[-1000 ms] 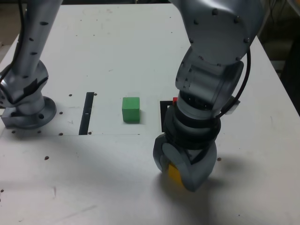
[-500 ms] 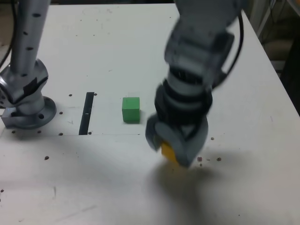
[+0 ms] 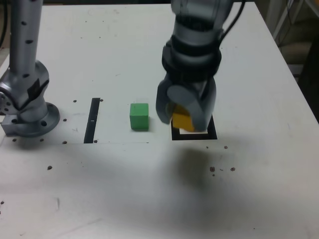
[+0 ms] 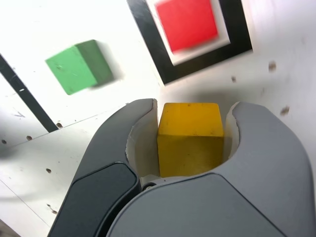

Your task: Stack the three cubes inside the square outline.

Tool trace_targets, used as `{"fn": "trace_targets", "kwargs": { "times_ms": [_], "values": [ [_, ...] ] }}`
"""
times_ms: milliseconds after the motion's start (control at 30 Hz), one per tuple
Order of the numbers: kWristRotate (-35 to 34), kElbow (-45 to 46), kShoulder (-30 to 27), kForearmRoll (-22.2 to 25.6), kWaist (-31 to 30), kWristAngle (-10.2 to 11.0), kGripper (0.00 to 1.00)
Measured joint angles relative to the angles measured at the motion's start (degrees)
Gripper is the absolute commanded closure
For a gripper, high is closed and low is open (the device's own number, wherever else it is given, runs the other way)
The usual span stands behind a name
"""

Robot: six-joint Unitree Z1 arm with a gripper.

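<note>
1. The claw (image 3: 183, 115) is clenched on the yellow cube (image 4: 190, 138), one jaw pressed to each side face, and holds it clear of the white worktop (image 3: 259, 174).
2. The yellow cube sits square between the jaws (no long axis, all sides alike).
3. The red cube (image 4: 187, 22) lies inside the square outline (image 4: 236, 34).
4. The green cube (image 3: 139, 116) rests between the outline and a black strip (image 3: 92, 120).

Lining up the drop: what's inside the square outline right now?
The red cube sits on the white centre of the square outline, nothing on top. In the exterior view the gripper holding the yellow cube hides it.
</note>
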Motion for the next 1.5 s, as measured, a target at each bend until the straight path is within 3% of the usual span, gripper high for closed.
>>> {"fn": "trace_targets", "kwargs": {
  "times_ms": [433,867,1333,1433,1500],
  "values": [
    [-1.3,2.1,-0.9,-0.1,9.7,-1.8,0.67],
    [-1.3,0.8,1.5,-0.7,12.7,-5.4,0.67],
    [-0.3,0.0,4.4,-2.4,14.8,-5.9,0.66],
    [-0.2,0.0,4.4,-2.6,14.8,-5.9,0.57],
    [0.0,0.0,4.5,-3.0,14.8,-5.9,0.37]
  ]
}}
